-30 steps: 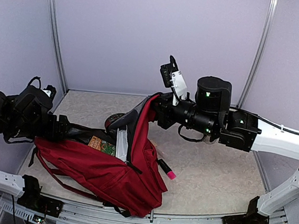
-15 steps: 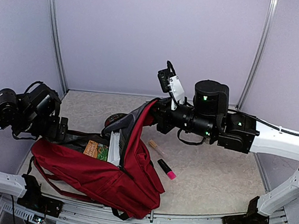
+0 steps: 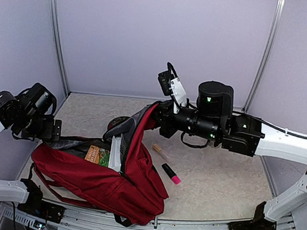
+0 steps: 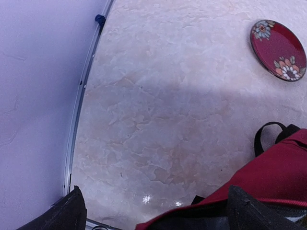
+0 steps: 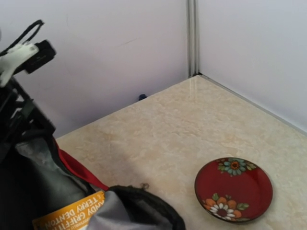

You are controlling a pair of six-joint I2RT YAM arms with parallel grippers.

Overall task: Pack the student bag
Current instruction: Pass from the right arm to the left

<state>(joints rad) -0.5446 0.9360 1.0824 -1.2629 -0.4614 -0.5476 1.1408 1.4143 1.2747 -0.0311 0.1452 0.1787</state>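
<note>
The student bag (image 3: 98, 183) is a big dark red backpack lying on the table's left half, mouth gaping, grey lining showing. A book (image 3: 97, 155) with an orange and green cover sticks out of it. My right gripper (image 3: 158, 114) is shut on the bag's upper flap and holds it up off the table. In the right wrist view the black rim and grey lining (image 5: 129, 208) fill the bottom, with the book (image 5: 67, 213) beside them. My left gripper (image 3: 55, 130) stands open at the bag's left end. Its dark fingers (image 4: 72, 211) flank the bag's red edge (image 4: 280, 167).
A pink highlighter (image 3: 171, 174) and a beige stick (image 3: 160, 151) lie on the table right of the bag. A red flowered plate (image 5: 233, 189) sits behind the bag, also seen as the plate (image 4: 278, 50) from the left wrist. Walls close in the back and sides.
My right gripper has drawn the flap a little left and the bag has shifted left, uncovering the beige stick. The left arm has pulled back slightly toward the left wall.
</note>
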